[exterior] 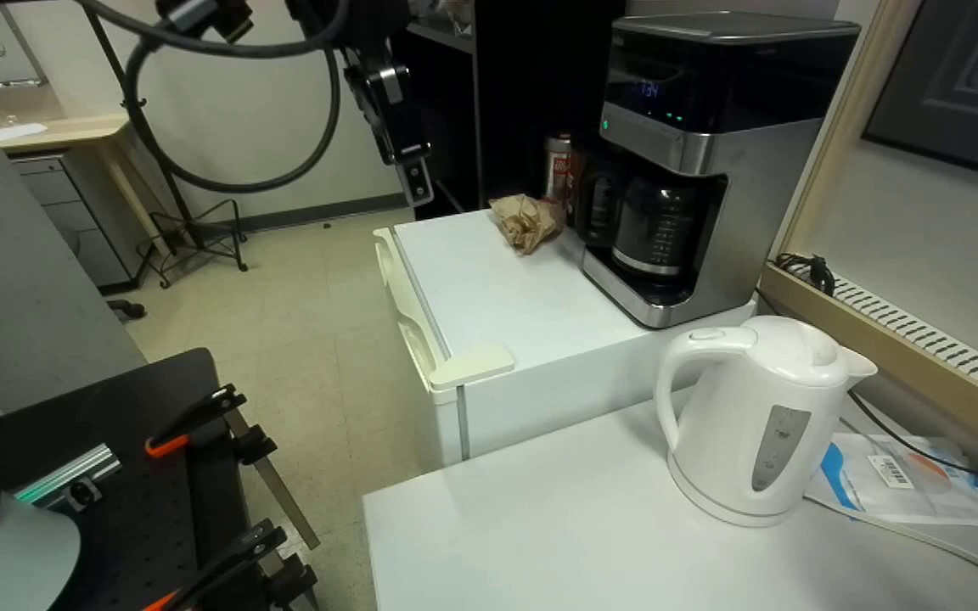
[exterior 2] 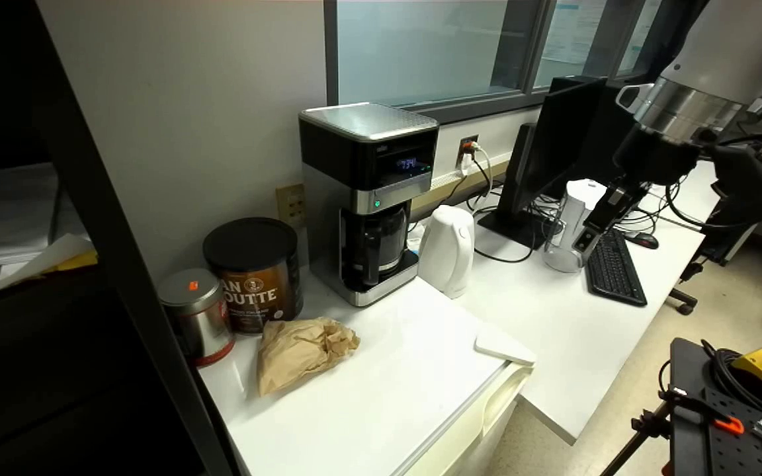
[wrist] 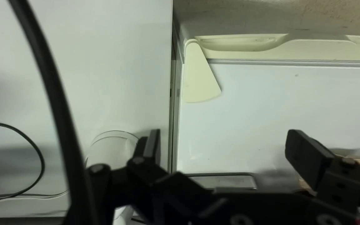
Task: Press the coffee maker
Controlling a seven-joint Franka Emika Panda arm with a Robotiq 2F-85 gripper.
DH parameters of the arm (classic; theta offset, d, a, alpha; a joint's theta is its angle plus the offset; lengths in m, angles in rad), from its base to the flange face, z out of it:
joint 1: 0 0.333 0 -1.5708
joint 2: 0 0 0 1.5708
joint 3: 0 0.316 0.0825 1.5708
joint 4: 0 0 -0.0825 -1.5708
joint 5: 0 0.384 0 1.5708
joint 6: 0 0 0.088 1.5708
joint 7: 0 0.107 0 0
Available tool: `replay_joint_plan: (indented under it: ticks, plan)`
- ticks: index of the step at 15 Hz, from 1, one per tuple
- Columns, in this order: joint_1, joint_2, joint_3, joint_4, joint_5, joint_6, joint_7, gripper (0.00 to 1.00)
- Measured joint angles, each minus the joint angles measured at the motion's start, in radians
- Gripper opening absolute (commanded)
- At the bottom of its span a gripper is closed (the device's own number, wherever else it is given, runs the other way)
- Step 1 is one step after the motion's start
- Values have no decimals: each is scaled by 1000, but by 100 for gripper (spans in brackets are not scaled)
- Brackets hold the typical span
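The coffee maker (exterior: 765, 195) is boxy, black and silver, and stands upright on a white fridge top; it also shows in an exterior view (exterior 2: 335, 158). Its display is lit blue, with small green lights on the front. Its dark glass carafe (exterior: 654, 225) sits inside. In the wrist view only a silver strip of the coffee maker (wrist: 223, 182) shows, the rest hidden behind the gripper. My gripper (wrist: 223, 134) is open and empty, its fingers wide apart. It hangs in the air in front of the coffee maker, apart from it, as both exterior views show (exterior: 417, 182) (exterior 2: 586, 241).
The white kettle (exterior: 761, 424) stands on the desk beside the coffee maker. A crumpled paper bag (exterior 2: 305, 350), a brown coffee can (exterior 2: 255, 291) and a silver tin (exterior 2: 199, 314) are on the fridge top (exterior 2: 381, 377). A monitor (exterior 2: 553, 152) and keyboard (exterior 2: 616, 268) are on the desk.
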Motion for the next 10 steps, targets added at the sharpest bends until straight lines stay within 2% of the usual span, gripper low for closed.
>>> replay_joint_plan:
  ticks: [5,10]
  plan:
    - [-8,1,8,0,-31,3,6,100]
    - [-54,9,68,8,-198,9,72,100]
